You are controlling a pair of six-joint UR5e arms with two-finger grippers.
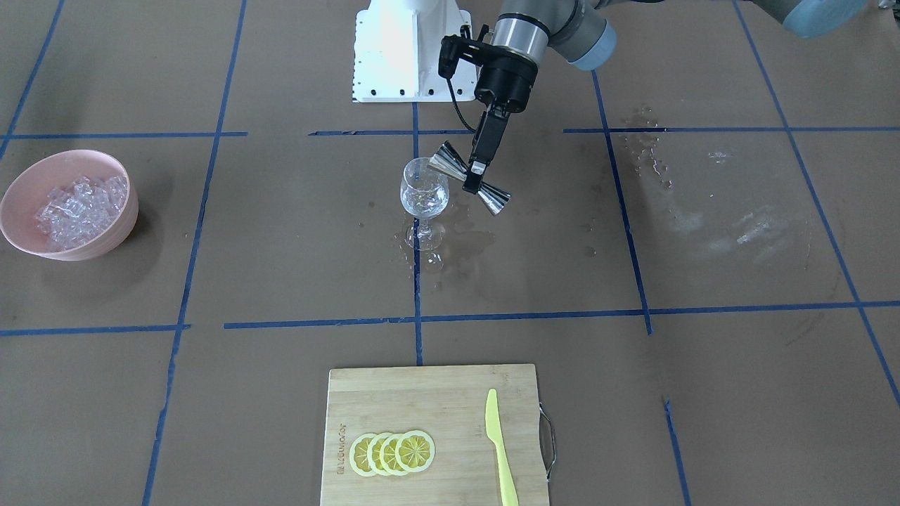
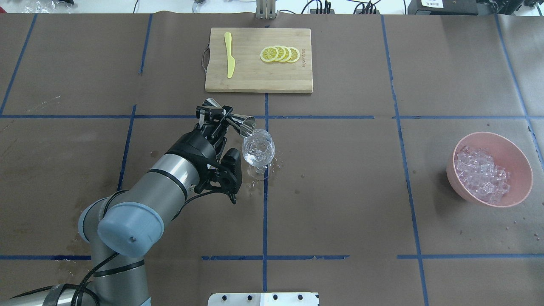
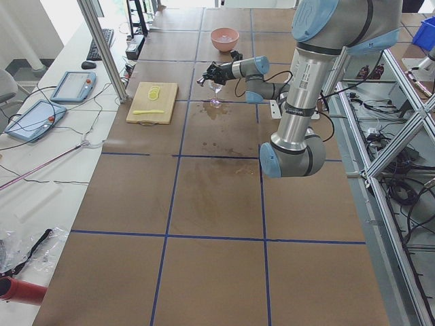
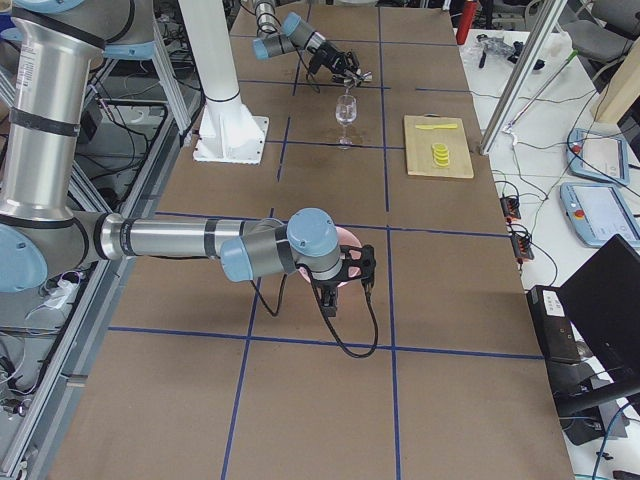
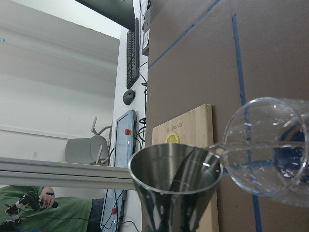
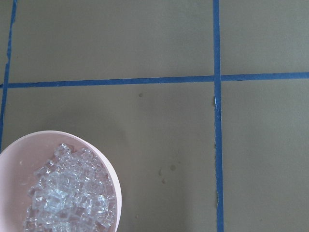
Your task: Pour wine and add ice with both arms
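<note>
My left gripper (image 1: 478, 174) is shut on the waist of a steel double-ended jigger (image 1: 467, 184). The jigger is tilted, with its lip at the rim of a clear stemmed wine glass (image 1: 424, 197) that stands on the table. The glass bowl holds a little clear wine (image 5: 270, 166). The ice (image 1: 81, 211) lies heaped in a pink bowl (image 1: 21, 184) far to the robot's right. The right gripper (image 4: 340, 288) shows only in the exterior right view, high near that bowl, and I cannot tell if it is open or shut. The right wrist view shows the ice (image 6: 72, 198) from above.
A wooden cutting board (image 1: 422, 397) with lemon slices (image 1: 394, 452) and a yellow knife (image 1: 499, 450) lies at the table's far edge from the robot. Water is spilled around the glass foot (image 1: 460, 246) and to the robot's left (image 1: 654, 158). The white base (image 1: 408, 49) stands behind the glass.
</note>
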